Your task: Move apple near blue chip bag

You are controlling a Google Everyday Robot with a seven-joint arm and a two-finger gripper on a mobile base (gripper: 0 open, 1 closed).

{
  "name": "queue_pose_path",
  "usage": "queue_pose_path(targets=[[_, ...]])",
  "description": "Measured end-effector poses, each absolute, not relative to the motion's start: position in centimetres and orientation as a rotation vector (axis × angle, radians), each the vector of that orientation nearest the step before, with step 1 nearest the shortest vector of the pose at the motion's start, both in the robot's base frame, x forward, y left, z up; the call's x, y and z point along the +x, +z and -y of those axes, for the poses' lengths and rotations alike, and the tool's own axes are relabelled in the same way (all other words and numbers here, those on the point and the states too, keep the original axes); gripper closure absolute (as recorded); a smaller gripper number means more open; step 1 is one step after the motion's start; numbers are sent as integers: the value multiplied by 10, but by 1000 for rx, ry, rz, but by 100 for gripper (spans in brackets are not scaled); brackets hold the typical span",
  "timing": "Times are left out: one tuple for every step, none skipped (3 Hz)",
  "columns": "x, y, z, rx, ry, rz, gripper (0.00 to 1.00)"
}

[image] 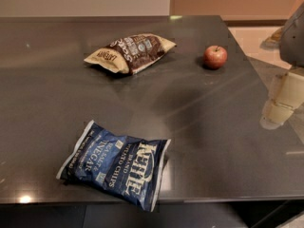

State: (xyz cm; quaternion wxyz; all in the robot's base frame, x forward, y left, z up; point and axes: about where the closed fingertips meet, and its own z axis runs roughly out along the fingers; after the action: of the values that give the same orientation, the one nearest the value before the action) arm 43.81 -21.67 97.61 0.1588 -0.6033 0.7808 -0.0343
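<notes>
None of your task is done: the apple [215,57] sits upper right, well apart from the blue chip bag [116,164] at lower left, while the gripper [279,109] hangs at the right edge, wide open.

Surface: dark grey glossy tabletop [199,127], 3 items lying on it. Far right: small round red apple [215,57]. Left of it, apart: brown-and-tan crinkly chip bag [130,52]. Near edge, well apart from both: dark blue crinkly chip bag [116,167]. Over right side: gripper [278,113].
</notes>
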Motion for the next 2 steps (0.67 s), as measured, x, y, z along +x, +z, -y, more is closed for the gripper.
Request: queue_pose_path(targets=[[438, 976, 217, -1725, -98, -2232, 0], [442, 978, 215, -1699, -84, -2231, 0]])
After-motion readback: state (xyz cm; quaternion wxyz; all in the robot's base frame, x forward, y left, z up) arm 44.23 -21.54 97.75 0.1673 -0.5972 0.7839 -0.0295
